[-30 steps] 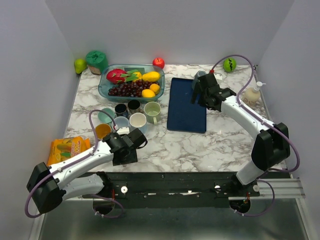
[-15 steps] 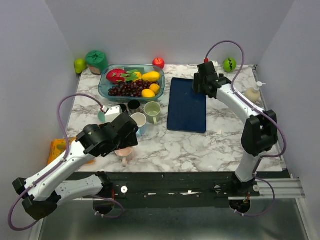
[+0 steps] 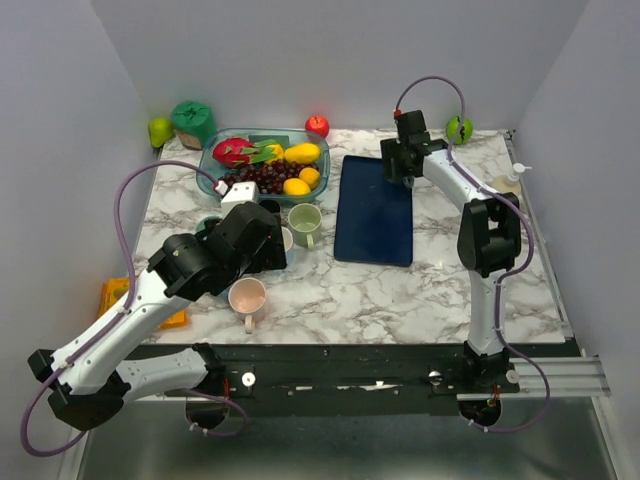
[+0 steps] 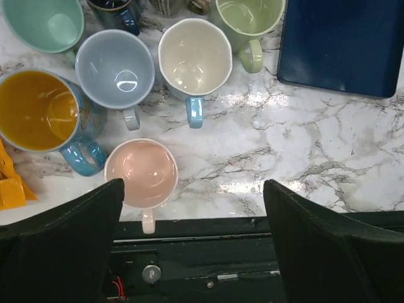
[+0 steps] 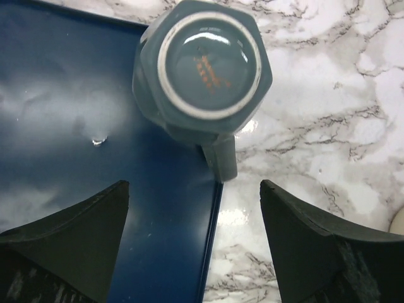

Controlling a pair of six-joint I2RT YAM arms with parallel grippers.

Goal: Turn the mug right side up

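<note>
Upside-down mug (image 5: 203, 69) straddles mat (image 5: 63, 113) edge; right gripper (image 5: 192, 189) spread wide, holding nothing

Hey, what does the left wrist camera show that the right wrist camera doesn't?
Only the left wrist view: a cluster of upright mugs, among them a pink mug, a cream mug, a green mug and an orange-lined mug.
Only the right wrist view: the upside-down grey mug, base facing up, at the mat's edge.
Both: the navy mat, the marble table, and an open end effector holding nothing, the left end effector in one and the right end effector in the other.
</note>
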